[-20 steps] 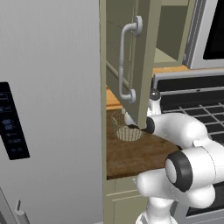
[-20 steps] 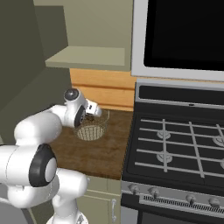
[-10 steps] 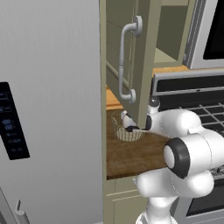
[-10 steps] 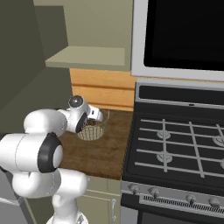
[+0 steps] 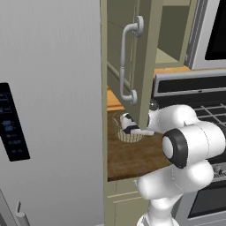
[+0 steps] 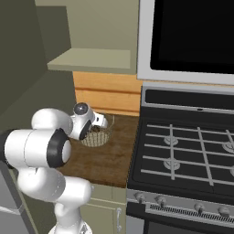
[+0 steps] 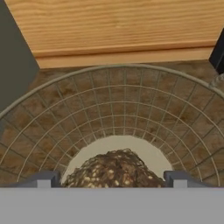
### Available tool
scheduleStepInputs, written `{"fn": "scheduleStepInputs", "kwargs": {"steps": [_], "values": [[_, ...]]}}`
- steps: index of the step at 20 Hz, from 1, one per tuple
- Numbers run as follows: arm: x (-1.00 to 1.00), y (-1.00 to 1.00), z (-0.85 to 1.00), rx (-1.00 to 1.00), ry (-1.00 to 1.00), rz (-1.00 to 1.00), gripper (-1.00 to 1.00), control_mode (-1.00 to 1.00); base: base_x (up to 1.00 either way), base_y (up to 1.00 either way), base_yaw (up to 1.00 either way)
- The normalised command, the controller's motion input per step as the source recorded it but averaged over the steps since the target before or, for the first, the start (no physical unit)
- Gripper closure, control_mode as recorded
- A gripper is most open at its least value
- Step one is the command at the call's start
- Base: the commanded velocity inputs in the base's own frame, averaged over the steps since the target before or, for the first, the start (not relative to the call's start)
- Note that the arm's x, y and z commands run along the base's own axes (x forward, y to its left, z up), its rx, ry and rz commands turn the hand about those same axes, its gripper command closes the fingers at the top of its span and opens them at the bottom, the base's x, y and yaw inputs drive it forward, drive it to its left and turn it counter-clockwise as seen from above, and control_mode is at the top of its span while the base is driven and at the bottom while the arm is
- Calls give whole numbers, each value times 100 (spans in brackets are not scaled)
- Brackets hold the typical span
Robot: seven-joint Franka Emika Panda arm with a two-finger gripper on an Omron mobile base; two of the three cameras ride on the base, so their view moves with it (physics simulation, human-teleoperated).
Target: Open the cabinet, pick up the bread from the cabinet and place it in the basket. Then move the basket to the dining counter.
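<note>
the hand [image 5: 128, 128] has sunk lower into the basket [image 5: 122, 133], arm folded nearer the base.

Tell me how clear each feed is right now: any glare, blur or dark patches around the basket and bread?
Hand view: soft, with no glare; the bread and the basket mesh read clearly. Left base view: even light, but the open cabinet door and the arm partly hide the basket. Right base view: the left side lies in deep shadow, and the gripper covers part of the basket.
</note>
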Motion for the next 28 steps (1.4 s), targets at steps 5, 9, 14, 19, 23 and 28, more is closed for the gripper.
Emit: {"fn": "scheduleStepInputs", "kwargs": {"steps": [5, 9, 14, 19, 23, 28], "values": [[10, 2, -10, 0, 0, 1, 100, -100, 0, 0, 0], [0, 0, -20, 0, 0, 1, 100, -100, 0, 0, 0], [2, 0, -1, 0, 0, 0, -100, -100, 0, 0, 0], [-1, 0, 17, 0, 0, 0, -100, -100, 0, 0, 0], [-12, 0, 45, 0, 0, 0, -100, -100, 0, 0, 0], [-23, 0, 47, 0, -1, 0, -100, -100, 0, 0, 0]]}}
